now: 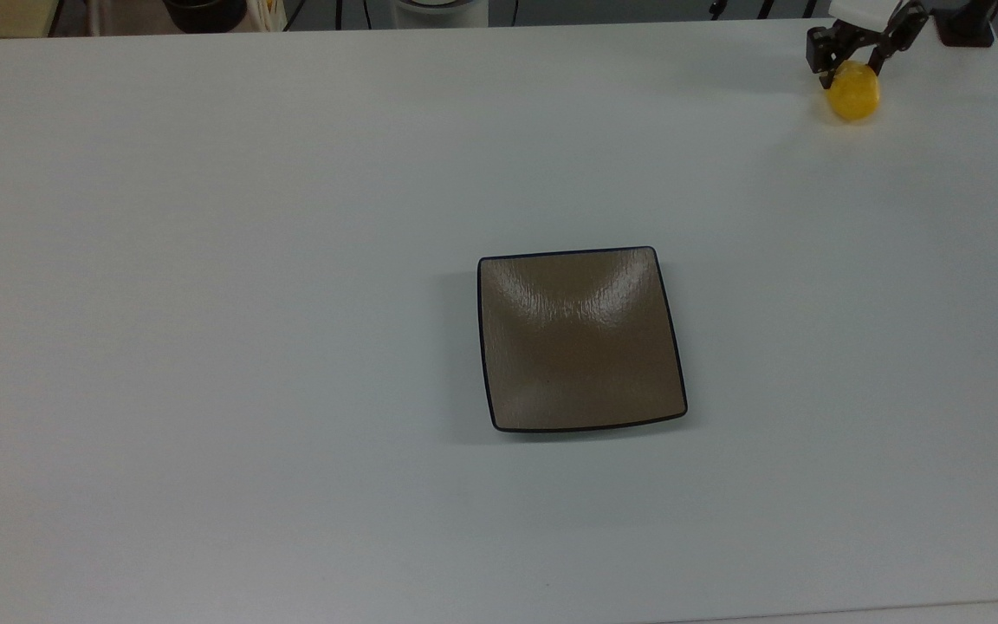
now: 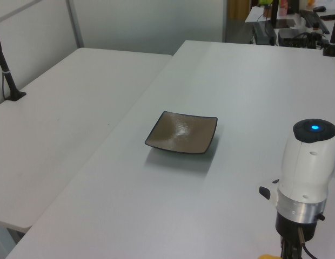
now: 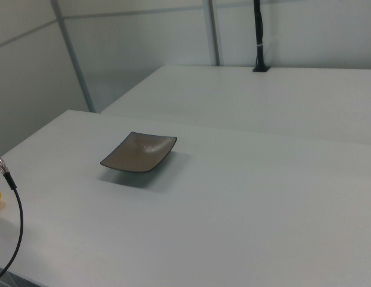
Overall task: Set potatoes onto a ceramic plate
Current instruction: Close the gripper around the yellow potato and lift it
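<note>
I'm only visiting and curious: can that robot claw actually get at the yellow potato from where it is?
Probably yes. In the top view the claw already sits at the potato, a finger on either side of its far end, with bare table around it and nothing between them.

No readable text, labels, brands or numbers anywhere.

Glossy textured ceramic plate (image 1: 581,340) on matt smooth table (image 1: 204,260).
</note>
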{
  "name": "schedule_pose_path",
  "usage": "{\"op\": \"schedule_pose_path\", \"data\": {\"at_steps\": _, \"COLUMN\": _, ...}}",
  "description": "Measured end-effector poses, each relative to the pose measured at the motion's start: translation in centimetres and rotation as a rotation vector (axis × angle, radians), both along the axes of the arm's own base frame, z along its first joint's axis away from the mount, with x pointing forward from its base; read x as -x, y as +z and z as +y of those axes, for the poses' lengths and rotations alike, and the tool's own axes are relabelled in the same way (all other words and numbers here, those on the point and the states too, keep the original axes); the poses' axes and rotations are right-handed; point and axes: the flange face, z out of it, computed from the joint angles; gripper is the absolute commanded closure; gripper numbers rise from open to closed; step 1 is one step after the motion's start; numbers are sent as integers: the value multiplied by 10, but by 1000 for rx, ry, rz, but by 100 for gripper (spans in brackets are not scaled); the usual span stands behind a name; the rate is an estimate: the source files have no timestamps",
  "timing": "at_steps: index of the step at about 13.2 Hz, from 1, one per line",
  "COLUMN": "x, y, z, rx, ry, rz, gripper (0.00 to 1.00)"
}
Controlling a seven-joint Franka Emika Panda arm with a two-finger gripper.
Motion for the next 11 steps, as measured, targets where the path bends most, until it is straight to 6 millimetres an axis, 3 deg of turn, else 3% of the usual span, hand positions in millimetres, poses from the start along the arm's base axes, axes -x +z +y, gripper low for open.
{"op": "schedule_pose_path", "data": {"at_steps": 5, "x": -6, "y": 7, "z": 1, "rx": -11, "ry": -3, "rz": -14, "gripper": 78}}
{"op": "schedule_pose_path", "data": {"at_steps": 11, "x": -36, "y": 67, "z": -14, "rx": -69, "ry": -59, "rz": -106, "gripper": 76}}
